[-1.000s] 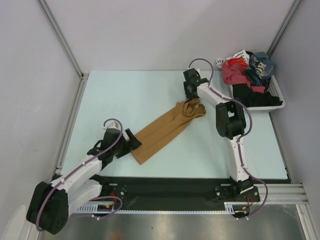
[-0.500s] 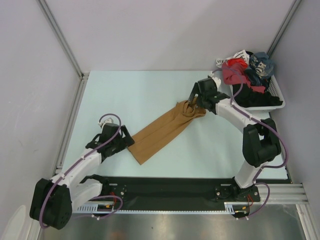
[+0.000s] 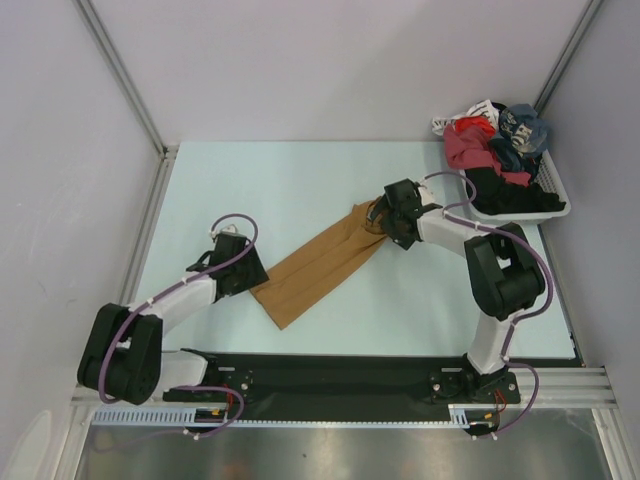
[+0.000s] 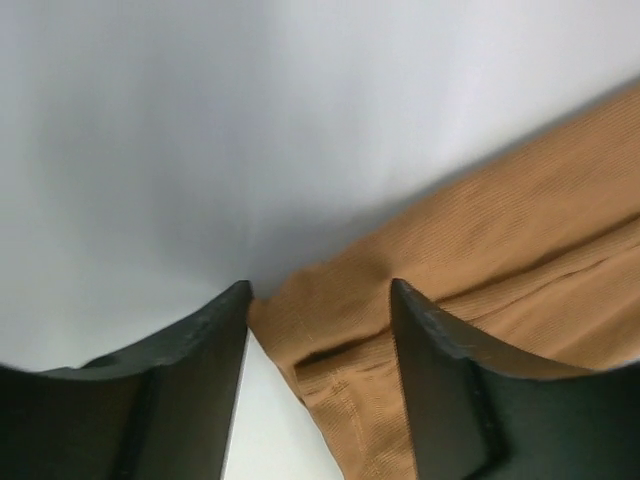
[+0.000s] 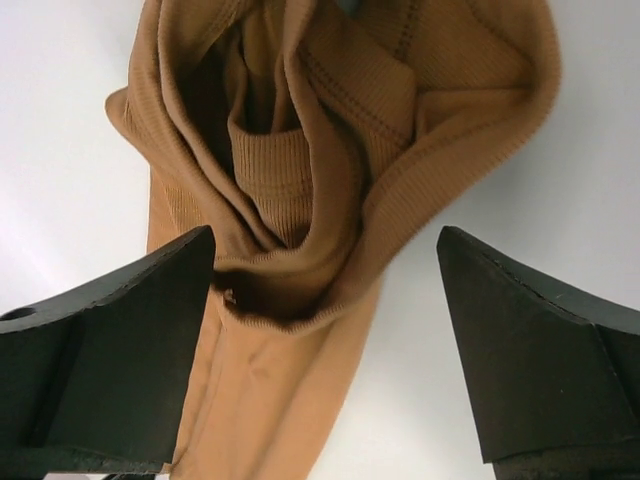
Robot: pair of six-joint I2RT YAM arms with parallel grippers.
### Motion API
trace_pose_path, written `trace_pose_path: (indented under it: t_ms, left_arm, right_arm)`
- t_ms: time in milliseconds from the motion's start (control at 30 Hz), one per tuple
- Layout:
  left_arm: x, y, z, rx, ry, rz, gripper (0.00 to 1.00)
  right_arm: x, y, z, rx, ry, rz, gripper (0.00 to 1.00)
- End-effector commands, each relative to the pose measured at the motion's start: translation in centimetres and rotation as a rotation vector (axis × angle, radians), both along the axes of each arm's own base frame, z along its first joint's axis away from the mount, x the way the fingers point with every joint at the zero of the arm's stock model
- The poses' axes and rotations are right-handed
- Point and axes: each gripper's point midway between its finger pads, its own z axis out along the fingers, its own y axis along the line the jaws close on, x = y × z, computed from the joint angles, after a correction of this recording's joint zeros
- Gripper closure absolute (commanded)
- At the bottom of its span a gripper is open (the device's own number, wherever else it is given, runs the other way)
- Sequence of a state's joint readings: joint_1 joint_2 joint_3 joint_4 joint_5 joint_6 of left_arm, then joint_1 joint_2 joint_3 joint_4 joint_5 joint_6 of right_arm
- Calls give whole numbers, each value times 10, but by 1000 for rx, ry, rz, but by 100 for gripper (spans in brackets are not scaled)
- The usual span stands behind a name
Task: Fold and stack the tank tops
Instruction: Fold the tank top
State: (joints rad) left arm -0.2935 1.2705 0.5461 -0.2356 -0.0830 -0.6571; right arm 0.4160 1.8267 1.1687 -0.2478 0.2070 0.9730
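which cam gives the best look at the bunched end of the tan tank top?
Right wrist: the bunched end of the tan tank top fills the frame, folds and ribbed trim sharp inside the open right tool. Top external shows the whole garment, but that end is small. Left wrist shows only the opposite hem corner.

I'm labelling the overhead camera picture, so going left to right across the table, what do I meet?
Left tool → tan-brown tank top → right tool → white basket of mixed clothes.
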Motion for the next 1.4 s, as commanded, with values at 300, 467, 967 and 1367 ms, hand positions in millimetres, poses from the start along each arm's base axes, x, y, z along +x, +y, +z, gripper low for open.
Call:
trace_pose_path:
  t_ms: [300, 467, 967, 1367]
  left_arm:
    - [9, -9, -10, -40, -23, -37, 100]
    - [-21, -32, -21, -141, -11, -71, 100]
    - [-98, -108, -22, -352, -32, -52, 94]
    - [-92, -66, -2, -141, -80, -31, 0]
  right_arm:
    - [64, 6, -7, 112, -157, 41, 74]
    - [103, 2, -7, 125, -204, 124, 71]
    - [180, 20, -3, 248, -279, 405, 22]
    - [148, 11, 0, 157, -201, 475, 12]
